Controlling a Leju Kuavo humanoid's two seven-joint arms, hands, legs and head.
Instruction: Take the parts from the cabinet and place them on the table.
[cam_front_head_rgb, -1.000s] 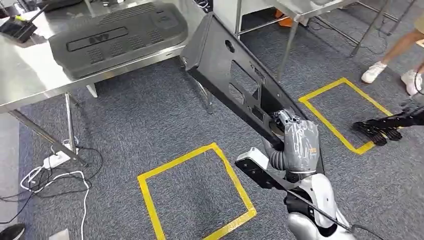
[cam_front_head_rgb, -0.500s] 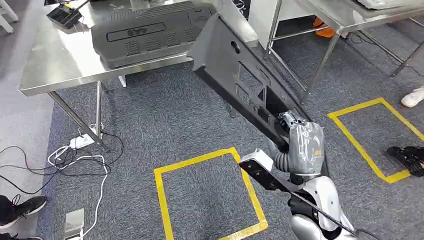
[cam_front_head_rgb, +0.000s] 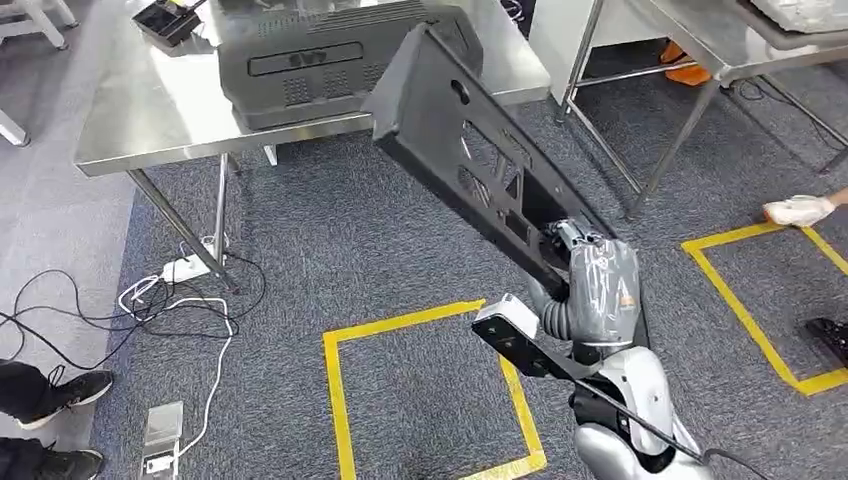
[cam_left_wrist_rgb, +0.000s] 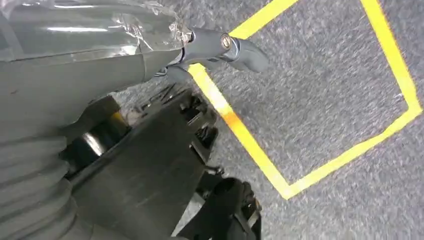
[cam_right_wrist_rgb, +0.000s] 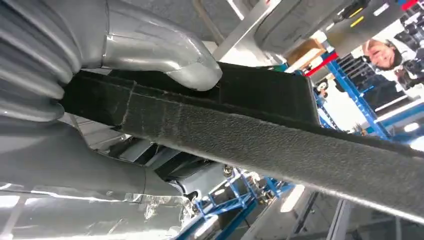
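A long dark plastic panel (cam_front_head_rgb: 460, 150) with several cut-outs slants up from my right hand (cam_front_head_rgb: 598, 285), which grips its lower end. Its upper end reaches over the front edge of the steel table (cam_front_head_rgb: 150, 110). On that table lies another dark ribbed part (cam_front_head_rgb: 330, 60). In the right wrist view my thumb (cam_right_wrist_rgb: 165, 57) presses on the panel's textured edge (cam_right_wrist_rgb: 280, 145). My left hand (cam_left_wrist_rgb: 100, 65) hangs over the carpet with its thumb (cam_left_wrist_rgb: 240, 47) standing out and nothing in it.
A small black tray (cam_front_head_rgb: 168, 18) sits at the table's far left. Cables and a power strip (cam_front_head_rgb: 185, 268) lie by the table legs. Yellow tape squares (cam_front_head_rgb: 335, 400) mark the carpet. A second steel table (cam_front_head_rgb: 690, 130) stands right. A person's shoes (cam_front_head_rgb: 60, 390) are at left.
The whole view has shifted as the camera moved: the table now lies more centred ahead. My right hand still holds the panel the same way, its top now over the table's edge.
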